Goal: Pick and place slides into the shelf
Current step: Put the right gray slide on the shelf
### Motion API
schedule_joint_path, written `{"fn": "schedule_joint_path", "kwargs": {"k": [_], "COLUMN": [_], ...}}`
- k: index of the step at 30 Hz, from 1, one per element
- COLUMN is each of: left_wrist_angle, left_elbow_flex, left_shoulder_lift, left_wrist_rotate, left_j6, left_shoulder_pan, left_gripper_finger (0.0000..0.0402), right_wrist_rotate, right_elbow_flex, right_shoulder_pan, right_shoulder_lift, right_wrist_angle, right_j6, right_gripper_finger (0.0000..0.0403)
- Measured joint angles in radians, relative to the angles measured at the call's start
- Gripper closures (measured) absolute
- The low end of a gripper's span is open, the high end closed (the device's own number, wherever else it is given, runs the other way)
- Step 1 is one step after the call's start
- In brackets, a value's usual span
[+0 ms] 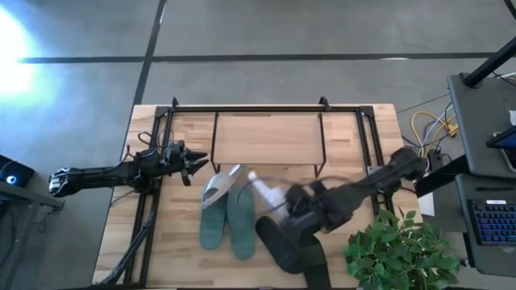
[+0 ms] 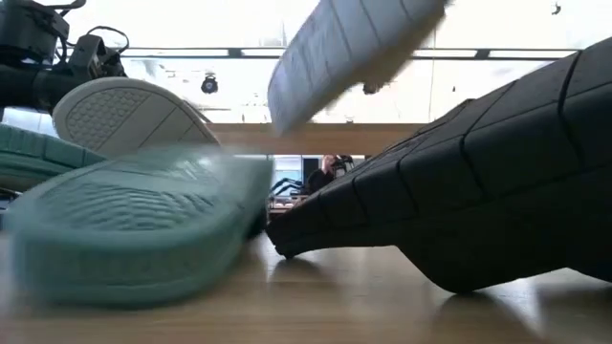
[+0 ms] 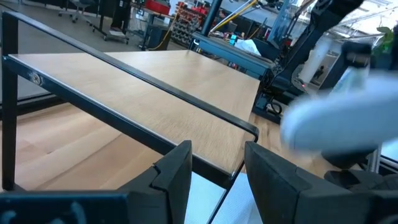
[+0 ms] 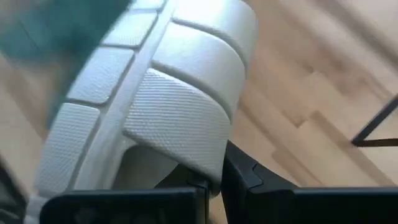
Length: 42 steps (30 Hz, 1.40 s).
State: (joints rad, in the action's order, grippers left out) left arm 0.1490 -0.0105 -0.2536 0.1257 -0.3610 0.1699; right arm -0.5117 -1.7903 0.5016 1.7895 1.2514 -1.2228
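Observation:
My right gripper (image 4: 214,179) is shut on a white slide (image 1: 262,190), which is up in the air over the table's middle; in the low view this slide (image 2: 354,48) shows blurred, high above the others. A second white slide (image 1: 218,188) leans on the teal pair (image 1: 228,222). The black slides (image 1: 292,251) lie near the front edge. The shelf (image 1: 270,137) stands at the far side with its wooden board bare. My left gripper (image 3: 217,168) waits open at the shelf's left end, level, with nothing between its fingers. My right gripper pinches the edge of the white slide's wide strap (image 4: 200,163) between its two fingers. The fingers come slanting down from above. The slide is lifted clear of the table and tilted, its sole (image 2: 335,67) facing down toward the near edge.
A potted plant (image 1: 399,250) stands at the table's near right corner. The table's black frame rails (image 1: 149,217) run along the left side. Yellow cables (image 1: 431,129) and a desk with a keyboard (image 1: 492,221) lie beyond the right edge.

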Motion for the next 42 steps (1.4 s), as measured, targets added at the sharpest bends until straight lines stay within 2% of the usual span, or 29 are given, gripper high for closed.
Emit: {"fn": "schedule_joint_path", "kwargs": {"k": [3, 5, 7, 9, 11, 15, 19, 22, 24, 27, 36, 39, 42], "left_wrist_angle": [0.001, 0.000, 0.006, 0.005, 0.007, 0.007, 0.007, 0.007, 0.007, 0.006, 0.006, 0.008, 0.007], "left_elbow_flex": [0.000, 0.000, 0.000, 0.000, 0.000, 0.000, 0.000, 0.000, 0.000, 0.000, 0.000, 0.000, 0.000], "left_shoulder_lift": [0.000, 0.000, 0.001, 0.001, 0.001, 0.001, 0.001, 0.001, 0.001, -0.001, -0.010, -0.009, -0.010], "left_wrist_rotate": [0.000, 0.000, 0.001, 0.003, 0.003, 0.002, 0.002, 0.002, 0.002, 0.002, 0.002, 0.002, 0.002], "left_j6": [0.000, 0.000, 0.000, 0.000, 0.000, 0.001, 0.001, 0.001, 0.001, 0.001, 0.002, 0.001, 0.002], "left_shoulder_pan": [0.000, 0.000, 0.000, 0.000, 0.000, 0.000, 0.000, 0.000, 0.000, 0.000, 0.000, 0.000, 0.000], "left_gripper_finger": [0.0268, 0.0268, 0.0268, 0.0268, 0.0268, 0.0268, 0.0268, 0.0268, 0.0268, 0.0268, 0.0268, 0.0268, 0.0268], "right_wrist_rotate": [-0.151, -0.309, -0.465, -0.543, -0.546, -0.485, -0.487, -0.535, -0.575, -0.589, -0.580, -0.529, -0.450], "right_elbow_flex": [-0.066, -0.110, -0.159, -0.208, -0.234, -0.254, -0.266, -0.255, -0.233, -0.190, 0.034, 0.086, 0.111], "right_shoulder_pan": [-0.001, 0.000, -0.010, -0.042, -0.094, -0.188, -0.212, -0.209, -0.210, -0.240, -0.365, -0.379, -0.376], "right_shoulder_lift": [-0.057, -0.081, -0.086, -0.077, -0.059, -0.015, 0.023, 0.047, 0.050, 0.041, 0.045, 0.051, 0.051], "right_wrist_angle": [-0.006, 0.011, 0.047, 0.110, 0.143, 0.156, 0.236, 0.330, 0.310, 0.313, 0.235, 0.170, 0.129], "right_j6": [-0.063, -0.082, -0.034, 0.082, 0.247, 0.623, 0.937, 1.065, 1.133, 1.191, 1.122, 1.104, 1.091], "right_gripper_finger": [0.0390, 0.0390, 0.0390, 0.0390, 0.0390, 0.0390, 0.0390, 0.0390, 0.0390, 0.0390, 0.0390, 0.0385, 0.0362]}}
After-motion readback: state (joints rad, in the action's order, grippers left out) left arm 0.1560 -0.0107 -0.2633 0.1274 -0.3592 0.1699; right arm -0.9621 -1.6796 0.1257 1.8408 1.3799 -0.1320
